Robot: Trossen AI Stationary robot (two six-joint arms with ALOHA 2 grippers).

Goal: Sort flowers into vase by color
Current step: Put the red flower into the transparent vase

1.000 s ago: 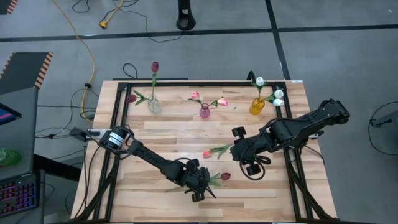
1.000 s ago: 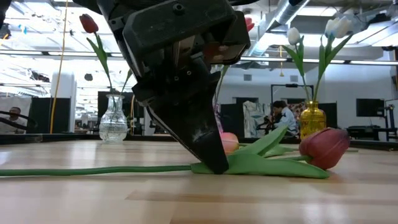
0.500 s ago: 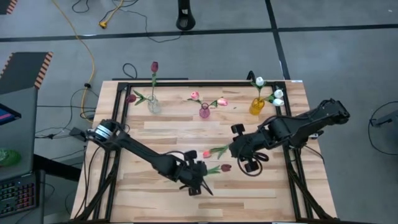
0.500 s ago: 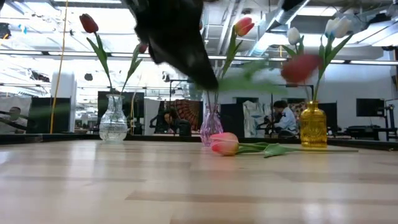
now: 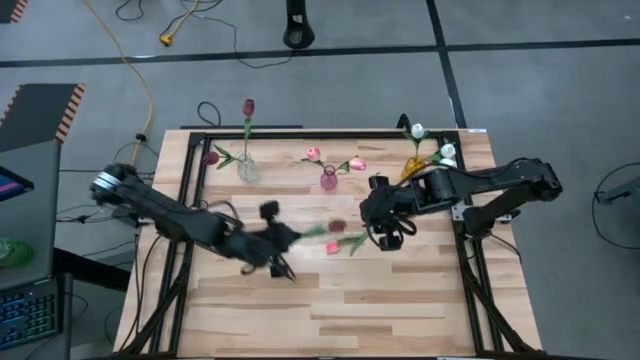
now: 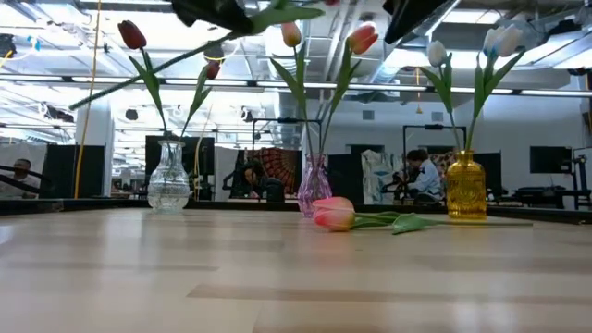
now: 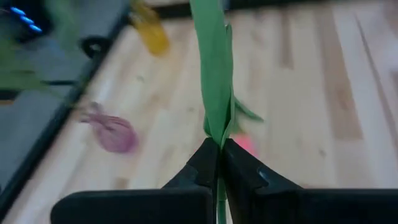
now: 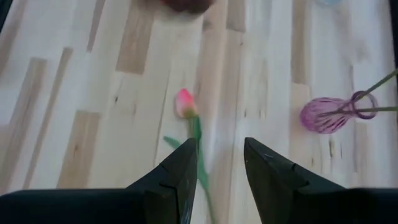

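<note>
- Table point(image 5: 400, 300): light wood, three vases in a row along its far edge — clear vase point(image 5: 247, 170) toward the left, purple vase point(image 5: 329, 179) in the middle, yellow vase point(image 5: 413, 171) toward the right.
- Left arm: reaches in over mid-table; the left gripper point(image 5: 277, 240) is clenched on the stem of a dark red tulip point(image 5: 337, 228), carried above the boards with its head pointing toward the right arm. In the left wrist view the stem and leaf run straight out from between the closed fingers point(image 7: 205, 165).
- Key relation: the clear vase, already holding dark red flowers, lies beyond and left of this gripper, so the stem probably has to be turned upright before it goes in; the blur leaves its exact tilt uncertain.
- Right gripper point(image 5: 385, 228): jaws parted, holding nothing, hanging over the pink tulip point(image 5: 333, 247) that lies flat on the table, stem running back toward that gripper. The right arm is much the nearer to it.
- In the way: the carried tulip's head sits close beside the right gripper.
</note>
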